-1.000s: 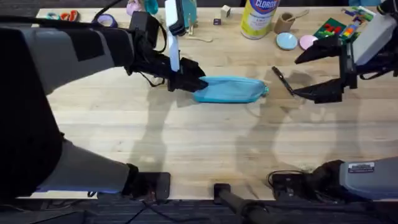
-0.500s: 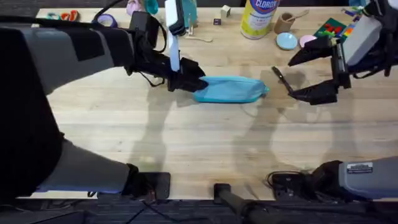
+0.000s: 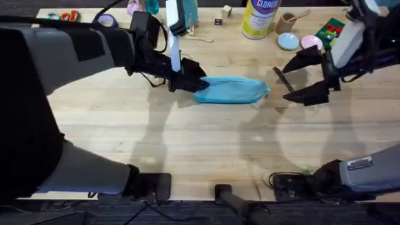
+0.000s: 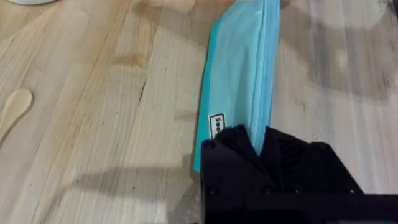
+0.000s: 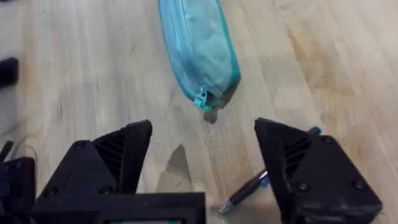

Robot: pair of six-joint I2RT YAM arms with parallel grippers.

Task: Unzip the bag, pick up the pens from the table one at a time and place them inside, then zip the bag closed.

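Left black two-finger gripper: unmoved, clamped on the left end of the light blue fabric pencil pouch, lying zipped on the pale plank wooden table. Slim dark pen: just right of the pouch, untouched. Right gripper: shifted left toward the pouch's zipper end, spread wide, holding nothing.

Right gripper slides left across the frame, wide open, closing in on the zipper end of the bag.
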